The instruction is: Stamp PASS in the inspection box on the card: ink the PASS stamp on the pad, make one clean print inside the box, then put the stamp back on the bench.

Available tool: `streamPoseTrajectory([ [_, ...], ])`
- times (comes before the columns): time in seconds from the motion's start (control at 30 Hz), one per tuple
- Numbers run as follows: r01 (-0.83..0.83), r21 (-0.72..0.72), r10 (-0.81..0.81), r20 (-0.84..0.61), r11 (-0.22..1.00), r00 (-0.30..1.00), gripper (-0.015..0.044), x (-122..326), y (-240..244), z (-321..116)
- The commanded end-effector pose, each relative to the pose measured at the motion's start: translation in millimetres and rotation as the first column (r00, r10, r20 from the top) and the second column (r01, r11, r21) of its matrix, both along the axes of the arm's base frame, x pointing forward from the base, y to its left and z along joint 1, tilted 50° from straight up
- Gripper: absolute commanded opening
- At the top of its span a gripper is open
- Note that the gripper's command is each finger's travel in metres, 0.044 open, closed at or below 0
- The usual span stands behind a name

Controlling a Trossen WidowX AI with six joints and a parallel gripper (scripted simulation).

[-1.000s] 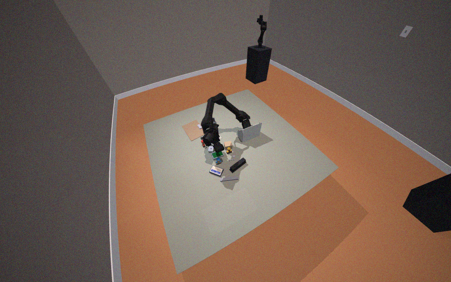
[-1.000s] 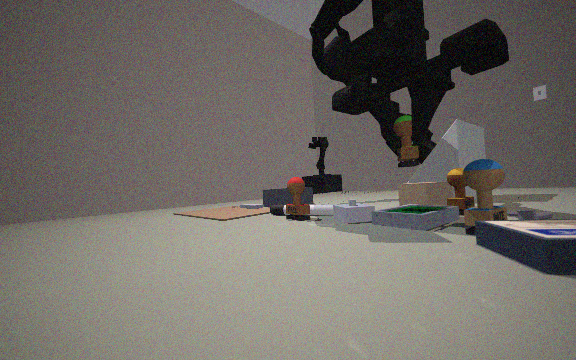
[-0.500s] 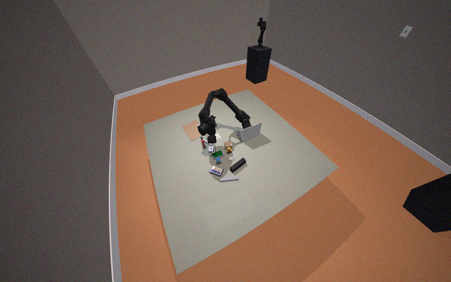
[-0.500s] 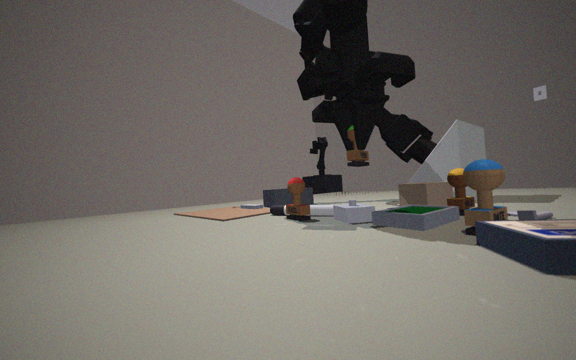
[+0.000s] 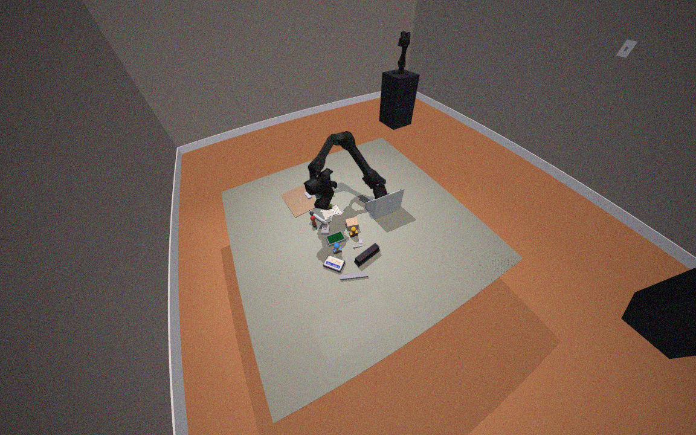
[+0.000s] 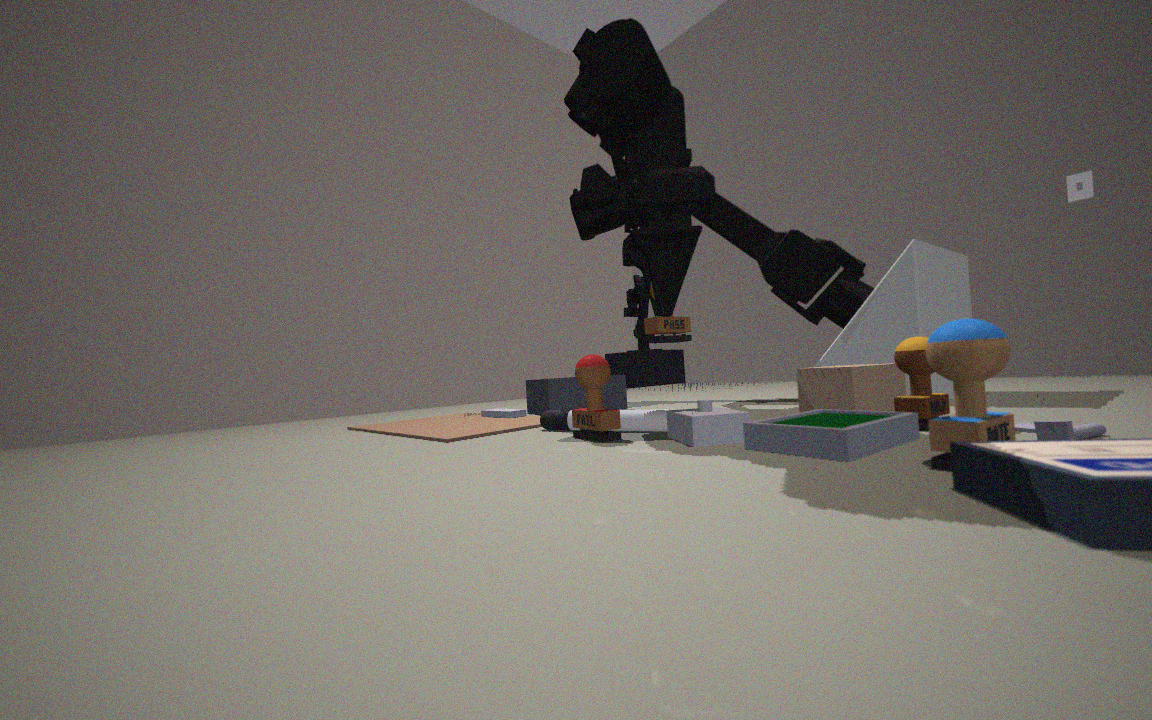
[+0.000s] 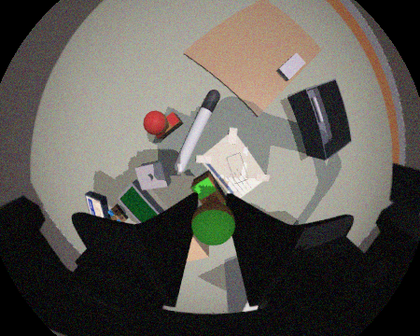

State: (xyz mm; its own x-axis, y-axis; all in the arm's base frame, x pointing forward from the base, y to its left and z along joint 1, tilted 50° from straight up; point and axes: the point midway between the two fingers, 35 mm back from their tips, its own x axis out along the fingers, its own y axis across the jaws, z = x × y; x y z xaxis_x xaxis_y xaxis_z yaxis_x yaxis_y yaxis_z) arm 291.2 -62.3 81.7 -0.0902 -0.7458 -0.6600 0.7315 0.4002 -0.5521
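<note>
My gripper [image 5: 324, 206] [image 6: 665, 313] [image 7: 212, 198] is shut on the green-topped PASS stamp [image 6: 668, 325] [image 7: 213, 227]. The stamp is in the air, well above the bench, with its block downward. In the wrist view it appears just beside the near edge of the white card [image 5: 332, 212] [image 7: 219, 151]. The card lies flat, and its outlined box [image 7: 228, 163] shows no print that I can make out. The green ink pad [image 5: 335, 238] [image 6: 844, 419] [image 7: 139, 203] lies open on the bench, away from the stamp. The stamp's underside is hidden.
A marker [image 7: 196, 135] and the red FAIL stamp [image 6: 593, 376] [image 7: 154, 122] are near the card. A small grey block [image 6: 705, 428] [image 7: 151, 176] sits between card and pad. A dark box [image 7: 338, 121] stands beyond the card. The blue DATE stamp [image 6: 968, 358] stands beside the pad.
</note>
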Motion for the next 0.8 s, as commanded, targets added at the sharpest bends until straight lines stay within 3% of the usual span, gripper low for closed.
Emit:
streamPoseTrajectory([
  [0.0, 0.063, -0.017, -0.061, 0.062, 0.998, 0.996, 0.0000, -13.9, -10.9, 10.4],
  [0.17, 0.132, -0.026, -0.127, 0.138, 0.991, 0.982, 0.0000, -27.5, -21.9, 22.0],
  [0.77, 0.133, -0.024, -0.128, 0.141, 0.991, 0.982, 0.0000, -28.1, -28.7, 16.2],
])
